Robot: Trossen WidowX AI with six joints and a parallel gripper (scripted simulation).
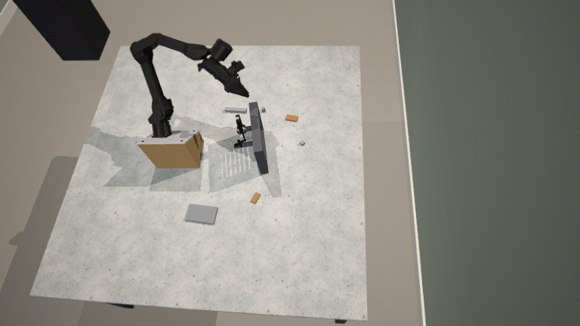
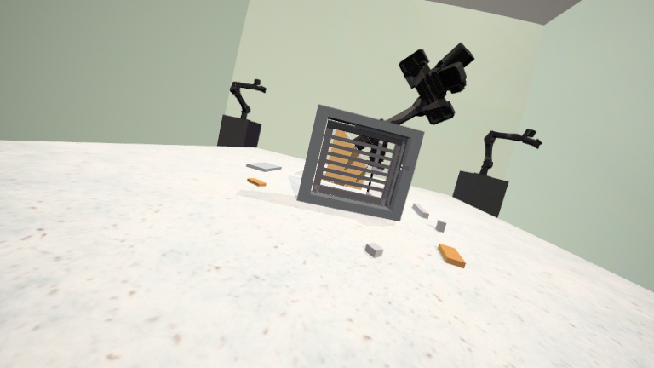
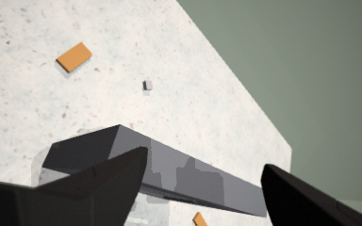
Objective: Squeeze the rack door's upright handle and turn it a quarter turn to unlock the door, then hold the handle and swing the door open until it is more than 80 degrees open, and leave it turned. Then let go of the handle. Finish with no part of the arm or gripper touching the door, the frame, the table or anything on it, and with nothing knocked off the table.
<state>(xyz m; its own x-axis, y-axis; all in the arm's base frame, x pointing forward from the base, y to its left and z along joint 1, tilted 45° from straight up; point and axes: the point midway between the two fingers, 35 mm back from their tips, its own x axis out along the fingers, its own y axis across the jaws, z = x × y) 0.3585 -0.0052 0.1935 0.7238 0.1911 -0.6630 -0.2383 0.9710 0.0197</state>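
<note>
The grey rack frame (image 1: 259, 139) (image 2: 311, 157) (image 3: 200, 181) stands upright on the table. Its slatted door (image 2: 349, 198) appears to lie within the frame, closed. Black handle parts (image 1: 239, 124) stick out on the arm's side of the frame and are partly hidden behind the slats in the exterior view; the handle's exact turn is too small to tell. My gripper (image 1: 247, 95) (image 3: 205, 164) is partly open and empty. It hangs above the frame's far end in the top view, pointing down and forward, apart from frame and handle. The handle is not visible in the wrist view.
Orange blocks (image 1: 291, 118) (image 1: 255, 198) (image 3: 74, 56) lie on both sides of the frame. A pale bar (image 1: 235, 109) and a tiny grey block (image 1: 263, 109) lie near its far end. A small block (image 1: 301, 143) lies beyond it, and a grey plate (image 1: 201, 213) lies towards the front.
</note>
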